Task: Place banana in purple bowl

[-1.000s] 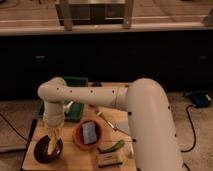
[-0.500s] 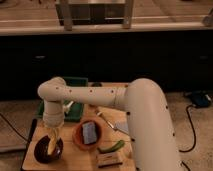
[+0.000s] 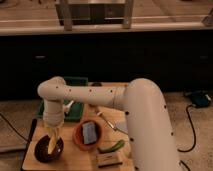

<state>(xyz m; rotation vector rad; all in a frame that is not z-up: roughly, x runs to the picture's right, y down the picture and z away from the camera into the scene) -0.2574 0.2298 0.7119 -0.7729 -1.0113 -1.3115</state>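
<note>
Camera view: pincer [image 3: 52,131] over purple bowl [image 3: 40,154], yellow banana [image 3: 53,143] inside.

Behind the wooden table [image 3: 70,161] runs a long dark cabinet front [image 3: 140,57] under a pale countertop [image 3: 150,27] (a metal frame [image 3: 95,12] stands on it). The floor [image 3: 15,107] is speckled grey, with a black cable [image 3: 192,134] lying at the right. The light is dim and warm.
</note>
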